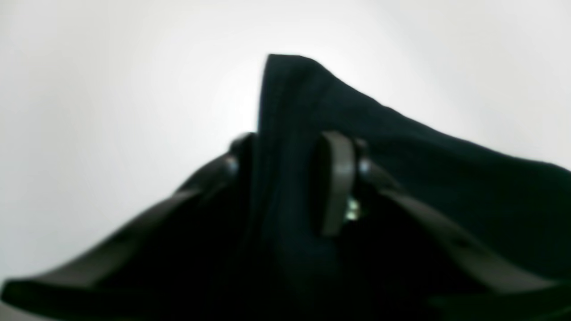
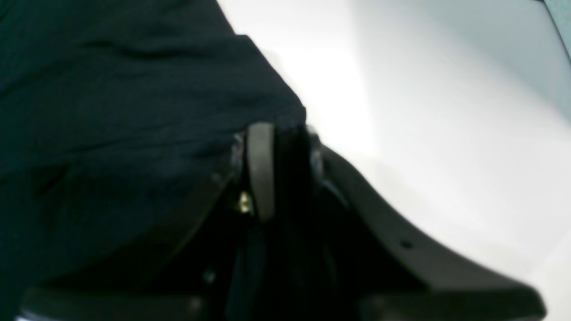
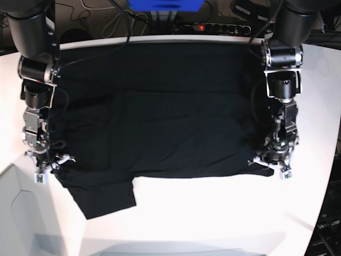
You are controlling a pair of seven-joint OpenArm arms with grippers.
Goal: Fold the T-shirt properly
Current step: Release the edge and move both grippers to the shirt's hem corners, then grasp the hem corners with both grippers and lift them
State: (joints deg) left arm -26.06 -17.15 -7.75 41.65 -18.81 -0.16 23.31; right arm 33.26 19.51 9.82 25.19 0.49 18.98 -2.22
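Note:
The black T-shirt (image 3: 160, 117) lies spread over the white table (image 3: 213, 213), and one sleeve (image 3: 106, 197) sticks out toward the front left. At the shirt's front right corner, my left gripper (image 3: 272, 164) is low on the cloth. The left wrist view shows that gripper (image 1: 287, 169) closing on a raised fold of the T-shirt (image 1: 312, 98). My right gripper (image 3: 50, 164) sits at the shirt's left edge. Seen from the right wrist, this gripper (image 2: 285, 156) is closing on the edge of the T-shirt (image 2: 111, 111) between its fingers.
A power strip (image 3: 218, 26), a blue box (image 3: 165, 5) and cables lie behind the table's back edge. Bare white tabletop runs along the front and to the right of the shirt.

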